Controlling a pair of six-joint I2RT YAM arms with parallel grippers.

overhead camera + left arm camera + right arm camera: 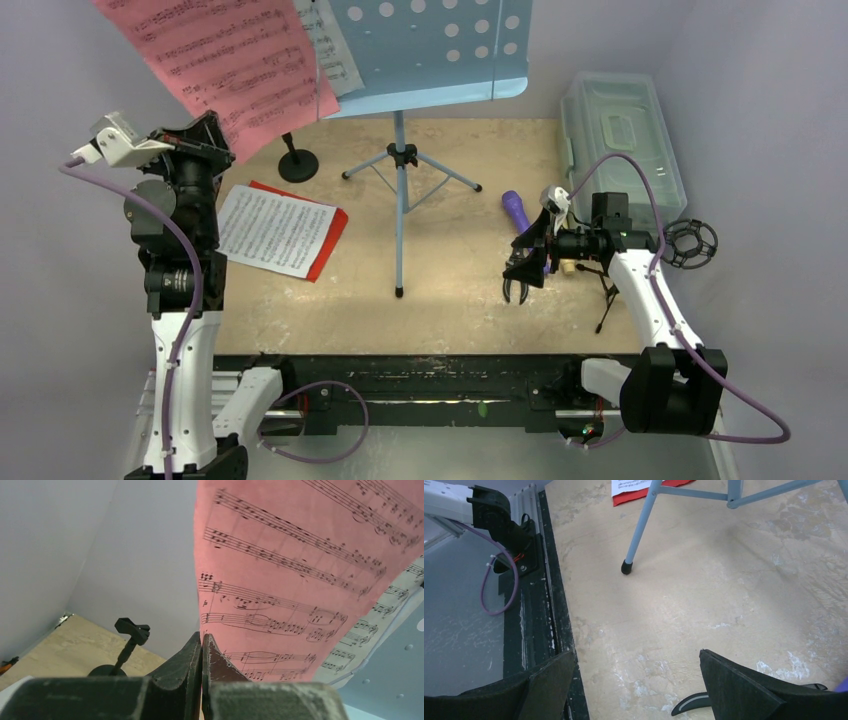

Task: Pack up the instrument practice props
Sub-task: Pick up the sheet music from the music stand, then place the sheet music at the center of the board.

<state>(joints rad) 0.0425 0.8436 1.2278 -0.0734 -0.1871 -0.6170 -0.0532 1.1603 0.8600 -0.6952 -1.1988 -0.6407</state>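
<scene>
While the left gripper [213, 128] pinches a lower corner of the red sheet-music page [230, 50], held high beside the stand, the right gripper [518, 290] hangs spread and empty.
Left to right: black round-base pole [297, 160], upright; white-over-red loose pages [275, 230], flat on the tan tabletop [460, 270]; light-blue perforated music desk [440, 40] on tripod legs, bearing a white page; purple microphone [518, 212] beside the right gripper, likely its next pick; cream microphone [568, 267] and black mic tripod [607, 300] under that arm; translucent grey-green plastic box [620, 130], probable destination.

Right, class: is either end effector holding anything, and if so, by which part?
The left end effector pinches the red sheet-music page at its lower corner. The right end effector is open and holds nothing.
</scene>
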